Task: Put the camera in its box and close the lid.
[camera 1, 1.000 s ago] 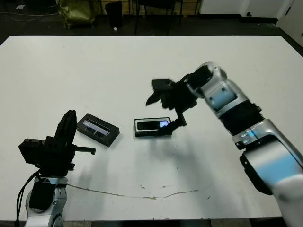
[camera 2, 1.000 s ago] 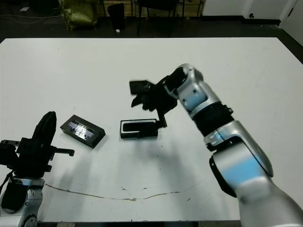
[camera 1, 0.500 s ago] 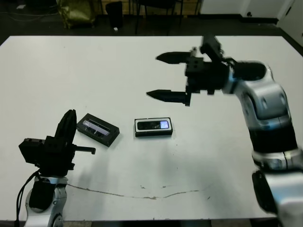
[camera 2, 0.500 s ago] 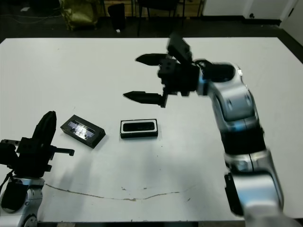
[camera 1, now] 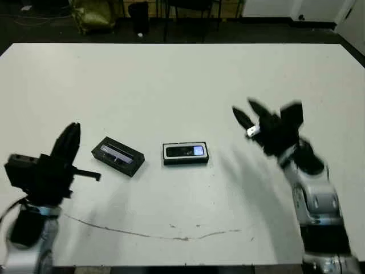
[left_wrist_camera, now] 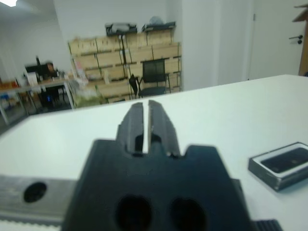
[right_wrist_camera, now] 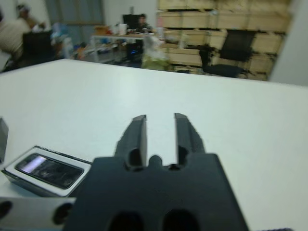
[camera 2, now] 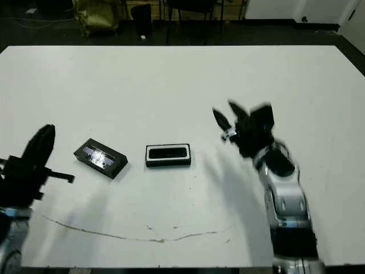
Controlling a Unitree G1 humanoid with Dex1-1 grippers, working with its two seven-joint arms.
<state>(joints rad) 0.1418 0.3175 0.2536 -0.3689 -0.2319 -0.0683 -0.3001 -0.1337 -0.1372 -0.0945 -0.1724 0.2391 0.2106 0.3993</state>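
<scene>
One box, a shallow black tray with white lining, sits near the middle of the white desk. It holds one camera, a slim black bar lying flat inside the lining, screen face up with a bluish patch at one end. The box is uncovered.

One lid, a flat black cover with a shiny window strip on top, lies on the desk to the robot's left of the box, near it but not touching, turned at a slant to the box.

Right end effector: raised over the desk to the robot's right of the box, well apart from it, motion-blurred in the head views. In the right wrist view its two black fingers stand a narrow gap apart and hold nothing; box and camera show to one side.

Left end effector: near the desk's front left edge, to the left of the lid and apart from it. In the left wrist view its fingers are almost together, only a thin slit between them, empty.

Count: one box, one camera, one lid, two end effectors.
</scene>
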